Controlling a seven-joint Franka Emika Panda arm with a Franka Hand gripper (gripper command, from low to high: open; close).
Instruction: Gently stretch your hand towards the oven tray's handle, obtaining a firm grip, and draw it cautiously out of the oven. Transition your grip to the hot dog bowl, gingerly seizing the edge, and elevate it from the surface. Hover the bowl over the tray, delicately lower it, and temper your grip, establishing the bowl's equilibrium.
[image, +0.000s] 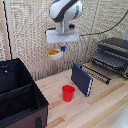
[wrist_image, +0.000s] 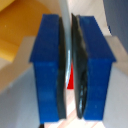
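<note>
The robot's gripper (image: 62, 48) is hanging high above the wooden table (image: 100, 107), and the small round white bowl with yellow-orange food pieces (image: 55, 53) is dangling from it, clear of the surface. The bowl is sitting at about 8 o'clock from the fingertips, its rim caught between them at the edge nearest the gripper. In the wrist view the blue finger pads (wrist_image: 50, 70) are standing almost closed, with only the thin white rim (wrist_image: 65, 30) pinched between their dark inner faces. The bowl is hanging roughly level, its open mouth facing up; being round, it is showing no long axis.

The flat dark metal wire rack (image: 97, 71) is lying pulled out in front of the boxy black-and-silver toaster oven (image: 112, 55), at about 4 o'clock from the bowl, its bars running along the rack's length toward the exterior view's left. An upright dark blue book (image: 81, 79), a red plastic cup (image: 68, 92) and a large black fabric bin (image: 17, 95) are standing on the table below.
</note>
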